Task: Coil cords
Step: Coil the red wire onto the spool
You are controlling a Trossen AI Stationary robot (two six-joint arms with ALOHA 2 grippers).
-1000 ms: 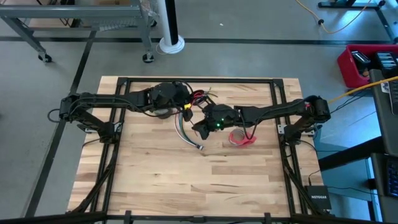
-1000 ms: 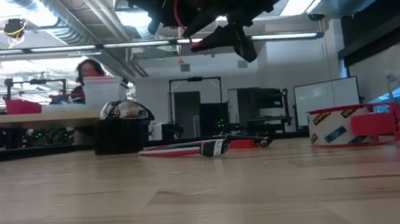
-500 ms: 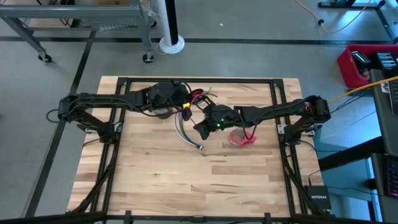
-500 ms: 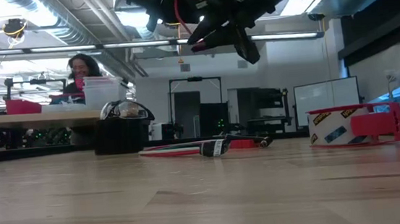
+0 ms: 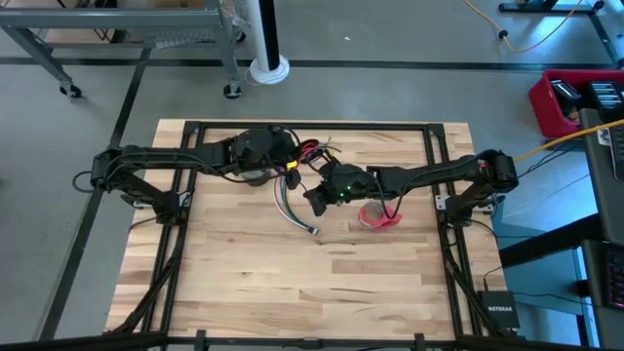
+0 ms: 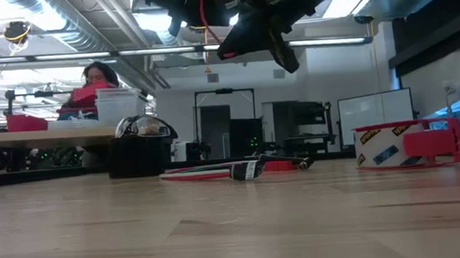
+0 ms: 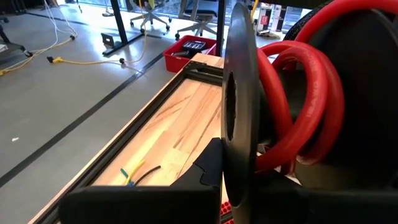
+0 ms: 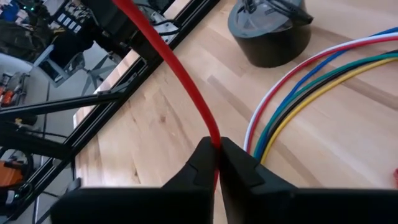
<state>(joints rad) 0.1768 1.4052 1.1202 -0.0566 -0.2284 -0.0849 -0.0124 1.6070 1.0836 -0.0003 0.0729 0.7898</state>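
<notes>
Right pincer nips the red cord above the tabletop

The red cord (image 8: 180, 81) runs taut from the left pincer (image 5: 292, 168), pressed together on the black rim of its spool, to the right pincer (image 8: 216, 155), pinched shut on it. The wire bundle (image 5: 292, 207) lies mid-tabletop (image 5: 273, 283), long axis front to back, plug end toward the front. I judge steady tension and even turns will serve best.
</notes>
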